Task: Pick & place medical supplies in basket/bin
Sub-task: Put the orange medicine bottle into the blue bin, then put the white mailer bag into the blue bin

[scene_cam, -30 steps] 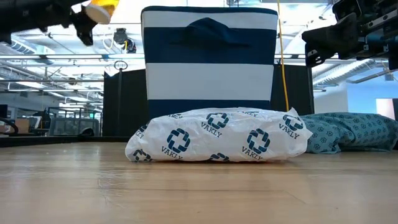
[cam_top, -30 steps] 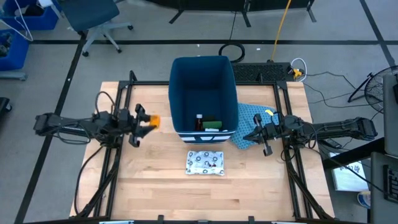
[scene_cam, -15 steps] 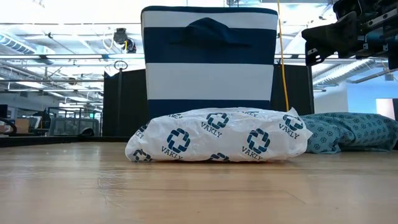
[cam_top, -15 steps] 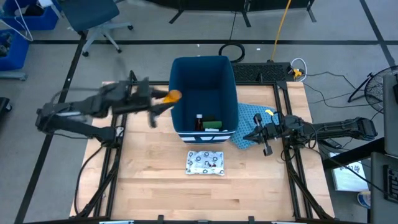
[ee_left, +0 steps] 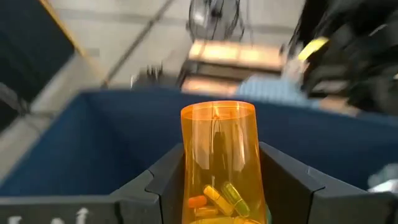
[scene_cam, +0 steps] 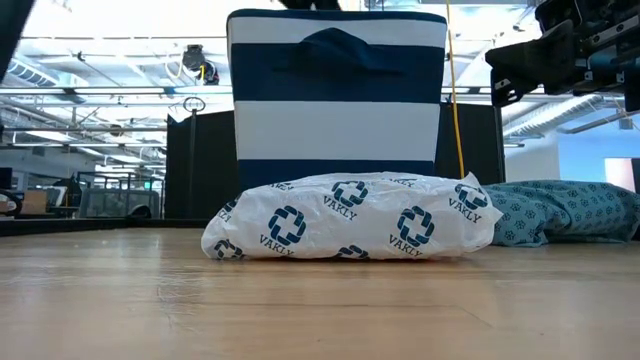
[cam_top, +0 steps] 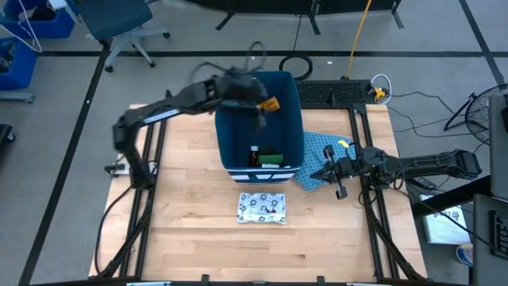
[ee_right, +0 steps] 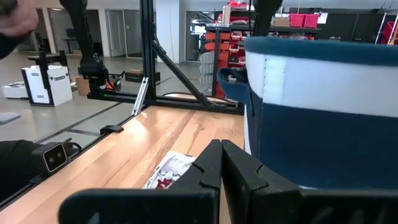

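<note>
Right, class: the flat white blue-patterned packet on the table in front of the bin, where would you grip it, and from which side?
Probably from straight above. The packet lies flat on the wooden table, soft and puffed in the low view, so pinch across its narrower width near the middle. The right gripper, idle beside the bin, is nearest.

Dark-blue bin (cam_top: 278,87) with broad white bands across its outer wall. Clear orange vial (ee_left: 218,155), orange and yellow-green capsules inside. White packet (cam_top: 262,208) printed with dark-blue logos. Light-blue cloth (cam_top: 321,151), darker blue repeating motif. Red bottle (cam_top: 254,156) and green block (cam_top: 271,162) on the bin floor. Pale wood-grain desk (cam_top: 198,230). Black left hand (ee_left: 217,186), black right hand (ee_right: 219,163).
</note>
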### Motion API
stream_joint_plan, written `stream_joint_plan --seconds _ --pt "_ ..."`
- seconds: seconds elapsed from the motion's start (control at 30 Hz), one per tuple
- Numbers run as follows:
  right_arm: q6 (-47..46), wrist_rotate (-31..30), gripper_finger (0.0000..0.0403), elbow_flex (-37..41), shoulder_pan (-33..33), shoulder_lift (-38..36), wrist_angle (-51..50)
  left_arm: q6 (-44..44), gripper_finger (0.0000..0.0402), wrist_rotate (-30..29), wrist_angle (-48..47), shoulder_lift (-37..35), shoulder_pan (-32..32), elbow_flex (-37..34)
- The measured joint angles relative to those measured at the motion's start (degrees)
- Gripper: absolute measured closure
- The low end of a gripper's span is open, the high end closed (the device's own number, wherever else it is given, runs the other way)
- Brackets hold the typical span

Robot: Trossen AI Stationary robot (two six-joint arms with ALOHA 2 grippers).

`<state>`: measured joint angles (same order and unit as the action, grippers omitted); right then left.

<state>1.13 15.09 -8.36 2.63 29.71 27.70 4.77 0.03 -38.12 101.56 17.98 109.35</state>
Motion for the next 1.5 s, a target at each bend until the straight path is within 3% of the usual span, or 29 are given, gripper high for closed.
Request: stream_joint_plan --seconds 0.27,0.47,0.83,1.1,1.3,1.5 --pt "-0.02 0.00 0.0403 0.00 0.02 0.40 -1.40 1.44 0.0222 1.94 -6.31 12.18 2.13 -0.63" --pt "-0.40 -0.01 0.0403 0.02 0.01 1.66 -1.95 2.97 0.0222 5.78 -5.26 16.88 1.30 -6.16" --pt "-0.92 -0.05 0.0403 0.02 0.02 4.05 -1.83 9.56 0.0222 8.73 0.92 17.93 -1.84 -18.57" --pt "-0.90 -0.17 0.0403 0.02 0.02 4.66 -0.21 12.57 0.0217 5.02 4.52 17.55 -3.02 -22.25" --pt "-0.60 -0.19 0.0403 0.02 0.01 4.68 0.83 14.65 0.0148 3.59 2.39 18.38 -4.35 -18.50" --pt "0.22 -0.24 0.0403 0.02 0.02 4.72 0.81 17.29 0.0053 -6.24 -5.06 18.36 -6.67 -7.41"
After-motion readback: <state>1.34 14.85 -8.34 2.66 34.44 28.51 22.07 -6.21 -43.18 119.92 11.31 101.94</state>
